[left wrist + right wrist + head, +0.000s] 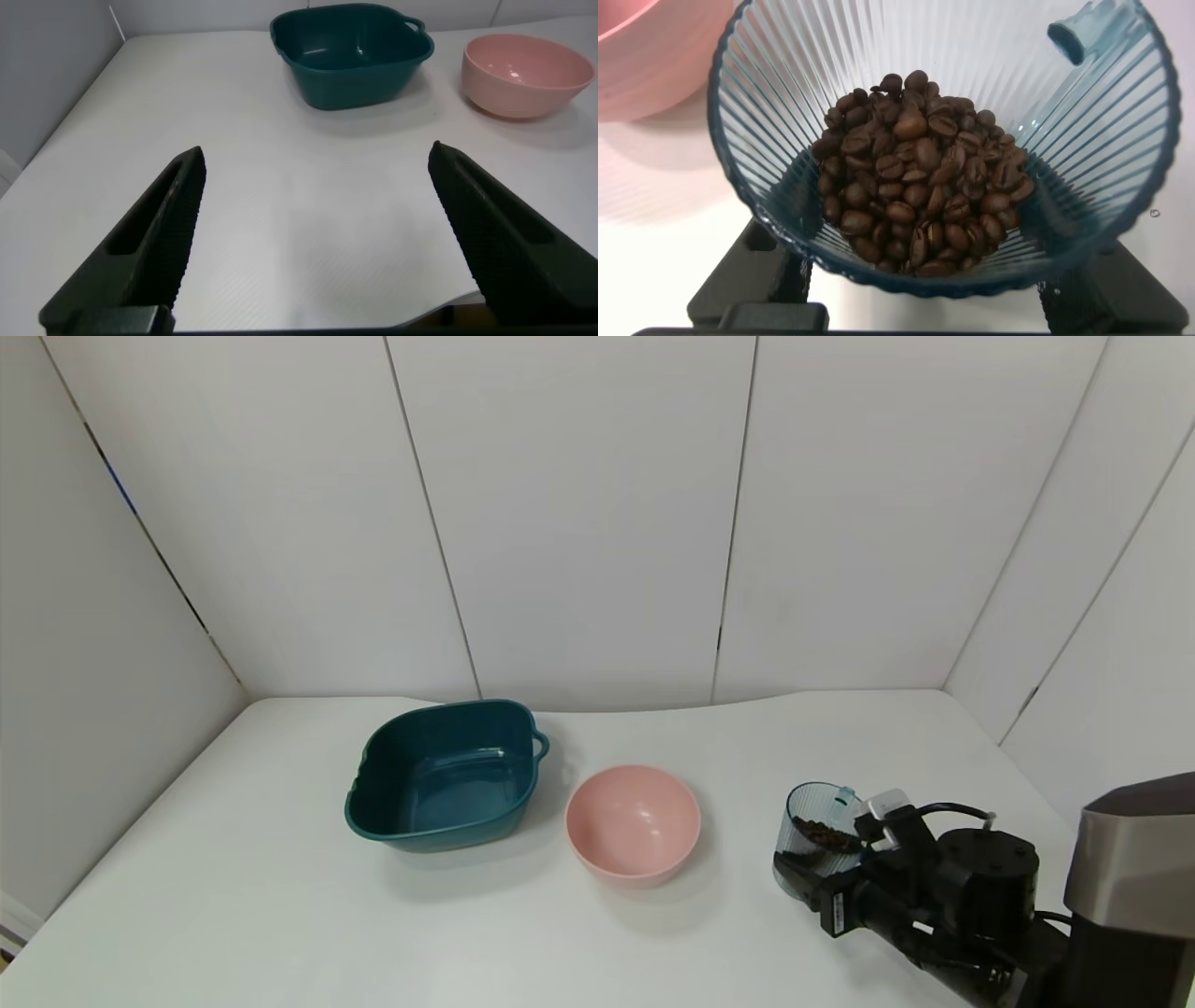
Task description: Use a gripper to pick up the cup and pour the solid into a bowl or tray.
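The cup (820, 831) sits near the right of the bench (280, 896), tilted, with the solid (915, 177) heaped inside. The right claw (822, 877) is clenched around it. To its left rests the pink bowl (633, 821), and farther left the teal tray (439, 775). The left claw (318, 243) hangs released above bare bench.

No readable text, brand or number anywhere. Small white sticker on the right gripper (810, 873) has marks, but too tiny to make out.
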You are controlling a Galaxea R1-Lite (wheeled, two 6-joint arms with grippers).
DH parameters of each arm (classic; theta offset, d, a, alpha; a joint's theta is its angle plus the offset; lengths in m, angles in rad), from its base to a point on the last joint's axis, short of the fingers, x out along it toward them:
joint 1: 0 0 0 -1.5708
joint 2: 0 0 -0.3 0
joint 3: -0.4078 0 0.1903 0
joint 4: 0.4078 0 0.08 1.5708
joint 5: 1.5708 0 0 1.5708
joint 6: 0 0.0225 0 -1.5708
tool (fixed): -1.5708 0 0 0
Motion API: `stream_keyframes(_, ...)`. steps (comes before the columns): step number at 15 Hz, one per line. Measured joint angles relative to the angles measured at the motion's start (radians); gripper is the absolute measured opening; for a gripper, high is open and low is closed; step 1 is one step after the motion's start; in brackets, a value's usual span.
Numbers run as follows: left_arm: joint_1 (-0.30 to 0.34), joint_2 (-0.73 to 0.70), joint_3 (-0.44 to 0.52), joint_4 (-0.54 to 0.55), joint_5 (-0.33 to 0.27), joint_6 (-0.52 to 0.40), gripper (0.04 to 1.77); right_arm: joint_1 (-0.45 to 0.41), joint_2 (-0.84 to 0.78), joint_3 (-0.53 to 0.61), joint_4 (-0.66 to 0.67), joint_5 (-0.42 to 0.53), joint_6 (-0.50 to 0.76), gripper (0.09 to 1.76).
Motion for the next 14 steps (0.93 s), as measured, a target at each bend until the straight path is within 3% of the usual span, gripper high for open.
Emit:
stream_keyframes(7,0.0,0.0,0.0,0.0,0.0,0.0,1.72,-0.004,-0.092,-0.04,0.093,0.005,-0.013,1.32)
stream_keyframes(10,0.0,0.0,0.0,0.0,0.0,0.0,1.72,-0.004,-0.186,-0.128,0.317,0.004,-0.026,1.32)
stream_keyframes(14,0.0,0.0,0.0,0.0,0.0,0.0,1.72,0.007,-0.349,-0.325,0.748,0.004,-0.061,1.32)
